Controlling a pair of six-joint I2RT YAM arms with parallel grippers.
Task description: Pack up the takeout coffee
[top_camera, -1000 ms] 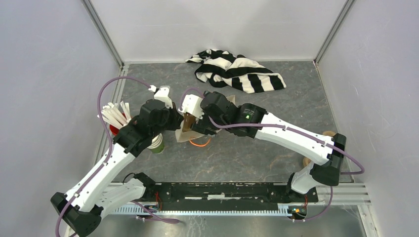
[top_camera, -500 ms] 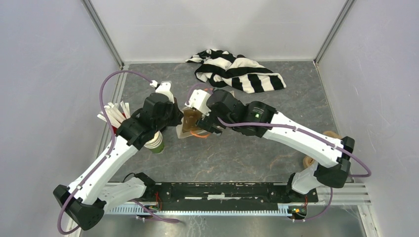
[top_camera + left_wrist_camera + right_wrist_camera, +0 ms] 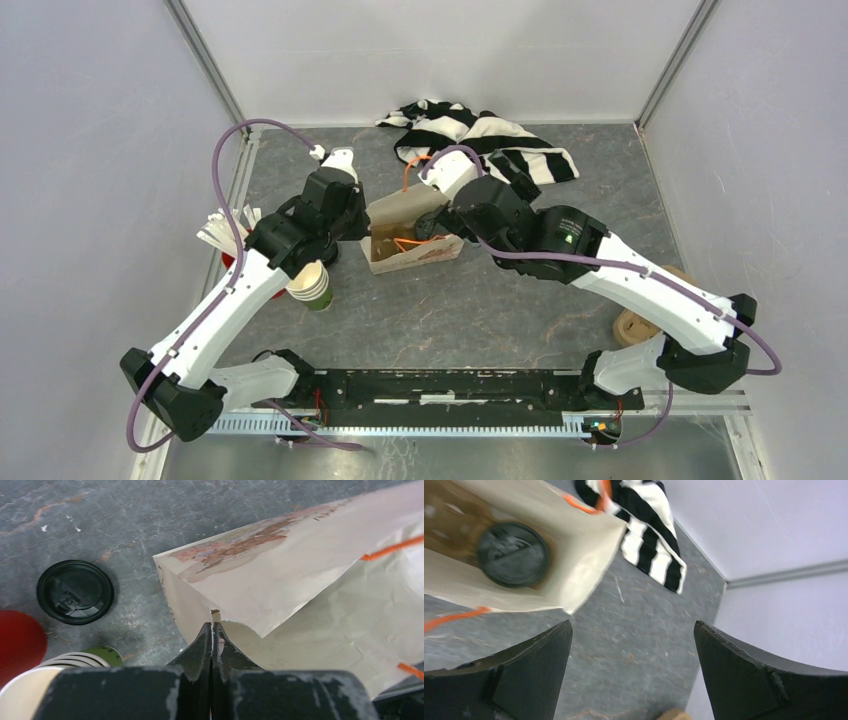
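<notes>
The takeout coffee (image 3: 512,554) shows in the right wrist view as a round black lid low inside a cream paper bag (image 3: 574,555). In the top view the bag (image 3: 410,248) lies mid-table with orange handles, and the coffee's lid shows inside it beside my right gripper. My left gripper (image 3: 212,625) is shut on the bag's left rim; from above it (image 3: 363,226) sits at that edge. My right gripper (image 3: 632,625) is open and holds nothing. It hangs over bare floor just outside the bag's mouth, at the bag's far right side (image 3: 432,222) in the top view.
A loose black lid (image 3: 75,592) lies left of the bag. A stack of lidless green cups (image 3: 312,283) and a red holder with white sticks (image 3: 228,240) stand at the left. A striped cloth (image 3: 480,145) lies at the back. A wooden piece (image 3: 640,325) sits near the right arm's base.
My right gripper has drawn out of the bag and moved toward the back right, still open. The left gripper has pulled the bag's rim away from the bases, and the bag now lies wider.
</notes>
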